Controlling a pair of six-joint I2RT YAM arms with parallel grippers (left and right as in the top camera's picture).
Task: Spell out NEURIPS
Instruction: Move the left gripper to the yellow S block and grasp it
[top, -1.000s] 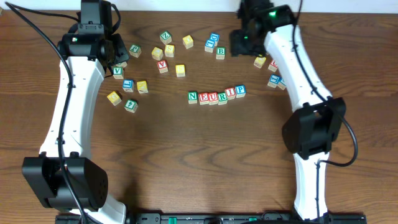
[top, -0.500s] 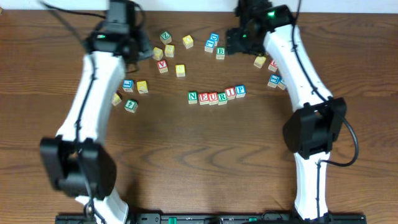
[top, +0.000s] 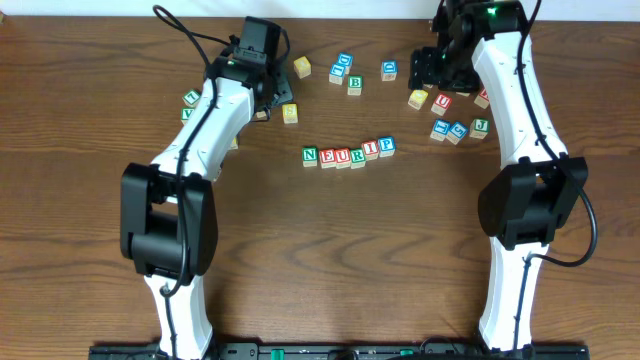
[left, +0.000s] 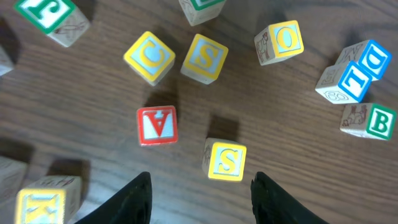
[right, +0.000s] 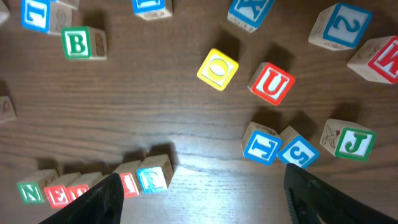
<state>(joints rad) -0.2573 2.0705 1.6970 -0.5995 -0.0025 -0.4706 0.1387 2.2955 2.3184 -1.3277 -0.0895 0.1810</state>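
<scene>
Six lettered cubes form a row mid-table: green N (top: 310, 155), E, U, R, I, then blue P (top: 386, 147). Its right end shows in the right wrist view, with P (right: 152, 177) beside the red I (right: 129, 183). My right gripper (top: 432, 70) (right: 208, 205) hangs open and empty above bare wood, between that row and a blue S cube (right: 298, 152). My left gripper (top: 272, 88) (left: 202, 199) is open over the back-left cluster. A yellow S cube (left: 226, 160) lies just ahead of its fingertips, outside them.
Loose cubes near the left gripper include a red A (left: 157, 124), a yellow C (left: 149, 57), a yellow O (left: 280, 42) and a green B (left: 370, 121). By the right gripper lie a yellow O (right: 217, 68), a red U (right: 272, 83) and a green J (right: 351, 142).
My left arm swung right from the far-left cubes to the back-centre cluster. My right arm shifted right and its jaws widened; a blue cube now shows where it hovered.
</scene>
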